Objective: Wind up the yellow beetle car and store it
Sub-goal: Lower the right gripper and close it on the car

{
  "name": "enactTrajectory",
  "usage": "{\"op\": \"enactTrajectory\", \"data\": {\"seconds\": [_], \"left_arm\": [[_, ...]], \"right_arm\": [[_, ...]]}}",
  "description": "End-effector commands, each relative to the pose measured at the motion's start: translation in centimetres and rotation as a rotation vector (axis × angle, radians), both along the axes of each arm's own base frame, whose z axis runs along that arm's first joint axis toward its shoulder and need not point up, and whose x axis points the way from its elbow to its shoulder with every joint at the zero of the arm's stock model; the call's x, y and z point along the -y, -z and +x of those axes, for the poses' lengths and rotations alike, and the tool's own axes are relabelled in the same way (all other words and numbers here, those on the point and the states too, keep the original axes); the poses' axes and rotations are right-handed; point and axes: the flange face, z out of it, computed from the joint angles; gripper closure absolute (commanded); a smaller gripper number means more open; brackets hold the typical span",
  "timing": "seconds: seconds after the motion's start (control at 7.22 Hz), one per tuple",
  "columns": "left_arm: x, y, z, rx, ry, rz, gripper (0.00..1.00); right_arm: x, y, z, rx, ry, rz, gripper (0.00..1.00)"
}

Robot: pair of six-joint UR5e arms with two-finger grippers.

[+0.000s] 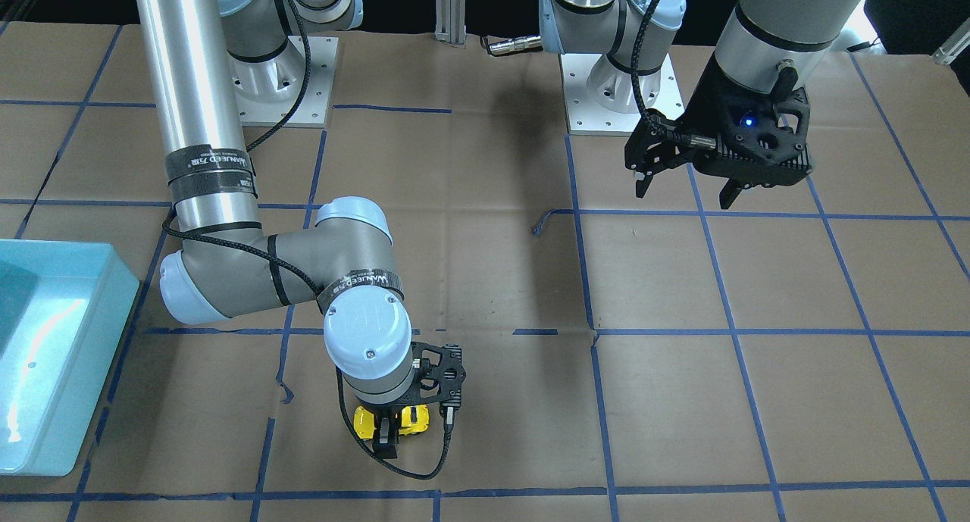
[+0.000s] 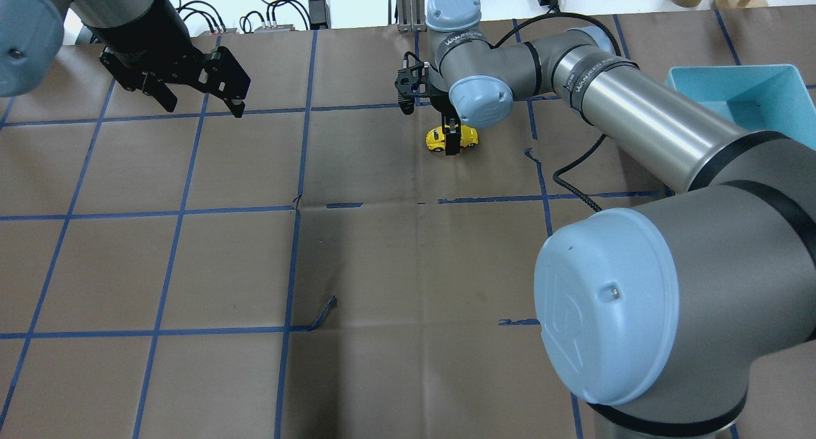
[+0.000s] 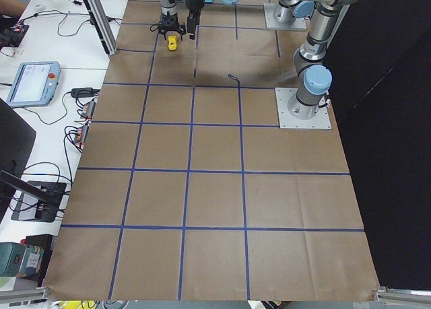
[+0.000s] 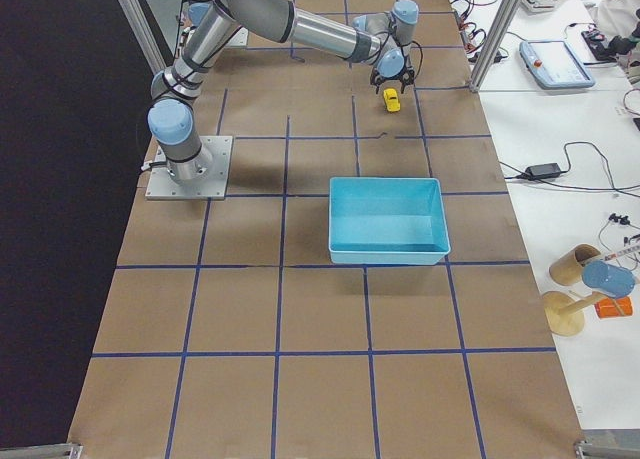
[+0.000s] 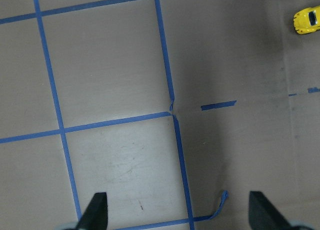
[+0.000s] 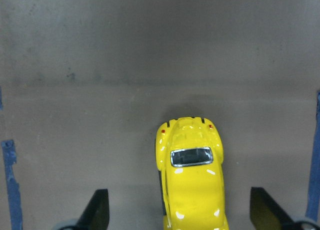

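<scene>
The paper-covered table carries a blue tape grid. Directly on it stand the yellow beetle car, on its wheels, a light-blue bin well apart from it, and the left base plate and right base plate.

The car sits on the bench between the spread fingers of my right end effector, touching neither. The bin lies further right, and my left end effector hangs well left.
</scene>
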Motion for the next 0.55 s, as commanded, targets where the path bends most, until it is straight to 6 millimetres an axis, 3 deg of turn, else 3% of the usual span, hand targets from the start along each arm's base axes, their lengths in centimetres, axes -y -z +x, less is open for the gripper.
{"op": "enactTrajectory", "data": {"seconds": [0.0, 0.28, 0.42], "left_arm": [[-0.1, -0.06, 0.03, 0.001, 0.001, -0.001, 0.01], [-0.1, -0.06, 0.03, 0.001, 0.001, -0.001, 0.01], [-0.1, -0.06, 0.03, 0.001, 0.001, -0.001, 0.01]], "right_arm": [[0.53, 1.08, -0.19, 0.003, 0.014, -0.014, 0.08], [0.77, 0.8, -0.08, -0.01, 0.014, -0.035, 0.49], [0.78, 0.34, 0.04, -0.009, 0.014, -0.041, 0.53]]}}
